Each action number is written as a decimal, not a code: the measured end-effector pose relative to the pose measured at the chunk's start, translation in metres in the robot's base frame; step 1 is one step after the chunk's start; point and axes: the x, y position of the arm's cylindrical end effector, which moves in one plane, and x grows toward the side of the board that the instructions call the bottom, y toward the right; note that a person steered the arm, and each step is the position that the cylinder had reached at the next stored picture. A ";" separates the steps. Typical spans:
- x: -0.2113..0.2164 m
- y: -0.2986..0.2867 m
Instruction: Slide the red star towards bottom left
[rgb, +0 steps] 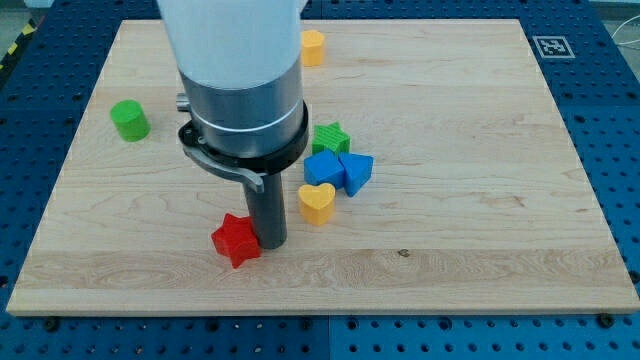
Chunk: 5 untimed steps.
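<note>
While the red star is judged from a single view, the following is noted.

Red star position: the red star (236, 240) lies on the wooden board (480, 200) toward the view's bottom, left of centre, well apart from the other blocks.

Tool state: no jaws are carried, so nothing is held; my tip (272, 244) is set down on the board just beside the star's right side, apparently touching it, though contact cannot be confirmed.

Handling, weight: the star is judged to be light, a small solid block that should slide readily on the smooth wood.

Handling, stiffness: it is judged rigid and not fragile; no deformation under a push is expected.

Handling, turning: because of its points and notches, it is likely to rotate or slip off the rod if pushed off-centre.

Where to press: no grasp is possible; the push is best applied at the star's upper right side, in a notch between two points, so that the line of force passes through its middle toward the bottom left corner.

Count, red star: one.

Count, green blocks: two, a green cylinder (129, 120) at the view's left and a green star (331, 137) partly hidden by the blue cube.

Count, blue blocks: two, a blue cube (322, 166) and a blue triangle (356, 171), touching.

Count, yellow blocks: two, a yellow heart (317, 202) below the blue pair and a yellow block (313, 47) near the top edge, its shape unclear.
</note>
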 end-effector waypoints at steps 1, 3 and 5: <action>0.001 -0.010; 0.006 -0.029; 0.012 -0.049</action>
